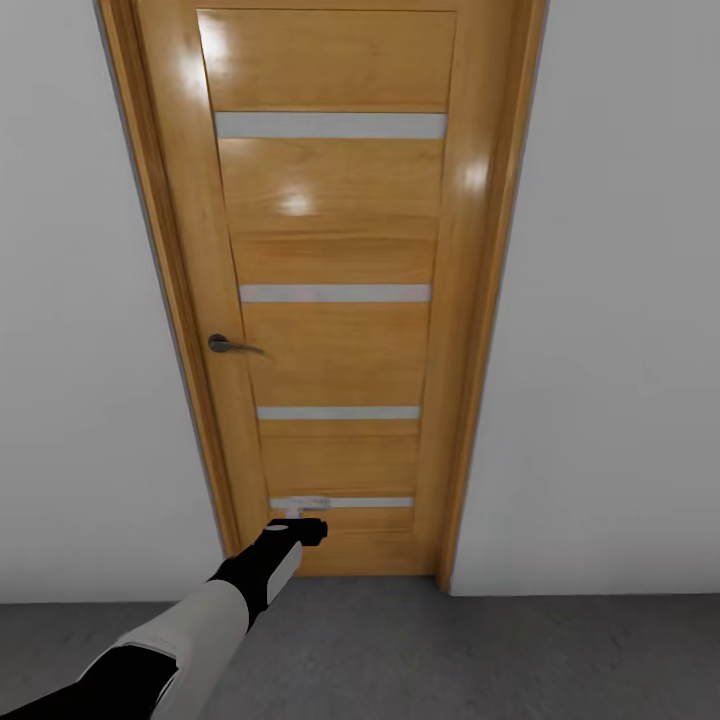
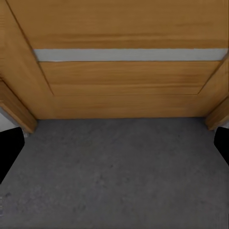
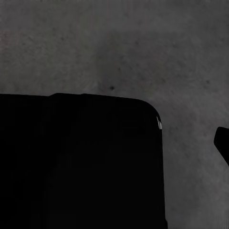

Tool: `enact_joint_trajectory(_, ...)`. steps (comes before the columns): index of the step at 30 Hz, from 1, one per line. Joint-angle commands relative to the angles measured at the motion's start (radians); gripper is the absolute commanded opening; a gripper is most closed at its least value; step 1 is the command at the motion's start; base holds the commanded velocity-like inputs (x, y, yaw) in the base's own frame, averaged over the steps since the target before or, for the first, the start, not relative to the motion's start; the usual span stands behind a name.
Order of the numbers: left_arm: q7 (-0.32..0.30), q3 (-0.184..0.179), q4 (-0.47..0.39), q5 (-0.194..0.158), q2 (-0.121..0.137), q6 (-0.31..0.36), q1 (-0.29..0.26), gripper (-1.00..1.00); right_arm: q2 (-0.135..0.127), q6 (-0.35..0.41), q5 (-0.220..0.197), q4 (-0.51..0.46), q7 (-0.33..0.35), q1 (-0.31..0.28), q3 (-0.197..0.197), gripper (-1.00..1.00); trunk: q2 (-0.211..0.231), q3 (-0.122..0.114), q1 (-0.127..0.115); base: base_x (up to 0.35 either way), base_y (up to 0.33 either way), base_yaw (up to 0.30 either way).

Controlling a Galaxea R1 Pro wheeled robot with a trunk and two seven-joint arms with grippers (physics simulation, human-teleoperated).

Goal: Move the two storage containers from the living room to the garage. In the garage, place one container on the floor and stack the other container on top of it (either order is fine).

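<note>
A closed wooden door (image 1: 325,300) stands straight ahead of the robot, set in a wooden frame (image 1: 490,300) between two white wall (image 1: 620,300) sections. The door has four narrow pale strips across it and a dark lever handle (image 1: 232,346) near its left edge. Its bottom edge meets the dark grey floor (image 1: 450,655), which runs as an open band between the robot and the wall, with bare room on the right side of the head view.

The left arm (image 1: 190,630) reaches forward and low from the lower left, and the left gripper (image 1: 305,515) sits close to the lowest pale strip near the bottom of the door; whether it touches the door cannot be told. In the left wrist view the two dark fingers (image 2: 9,150) show at opposite borders with a wide gap and nothing between them, so this gripper is spread apart and empty. Ahead of it lie the grey floor and the foot of the door, with the frame posts at both corners.

The right wrist view looks at the grey floor (image 3: 119,47), with a large black rounded body (image 3: 81,162) in front and one dark fingertip (image 3: 223,143) at the border; I cannot tell whether the right gripper is open or closed.

The two bins appear in none of these views, so I cannot tell where they are.
</note>
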State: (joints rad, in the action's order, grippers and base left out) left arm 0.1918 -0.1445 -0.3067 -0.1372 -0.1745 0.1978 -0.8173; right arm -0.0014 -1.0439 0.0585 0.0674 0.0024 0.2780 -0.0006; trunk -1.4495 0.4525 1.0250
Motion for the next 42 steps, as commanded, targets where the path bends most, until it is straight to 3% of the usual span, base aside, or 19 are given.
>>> enact_joint_trajectory(1, 0.008, -0.007, -0.002, -0.009, 0.001, 0.005, 0.000, 1.00, 0.000, -0.003, 0.003, 0.001, 0.000, 0.000, -0.001, 1.00, -0.001, 0.001, 0.000, 0.000, 0.000, 0.170)
enact_joint_trajectory(12, 0.011, -0.006, -0.002, -0.010, 0.001, 0.003, 0.000, 1.00, 0.000, -0.003, 0.003, 0.001, 0.001, 0.000, -0.001, 1.00, -0.001, 0.001, 0.000, 0.000, 0.000, 0.211)
enact_joint_trajectory(26, 0.003, -0.006, -0.002, -0.010, 0.001, 0.006, 0.000, 1.00, 0.000, -0.003, 0.003, 0.001, 0.002, 0.000, -0.001, 1.00, -0.001, 0.001, 0.000, 0.155, 0.141, 0.010)
enact_joint_trajectory(42, 0.010, -0.006, -0.001, -0.009, 0.002, 0.006, 0.000, 1.00, 0.000, -0.003, 0.003, 0.001, 0.001, 0.000, -0.001, 1.00, -0.001, 0.001, 0.000, 0.015, 0.013, 0.024)
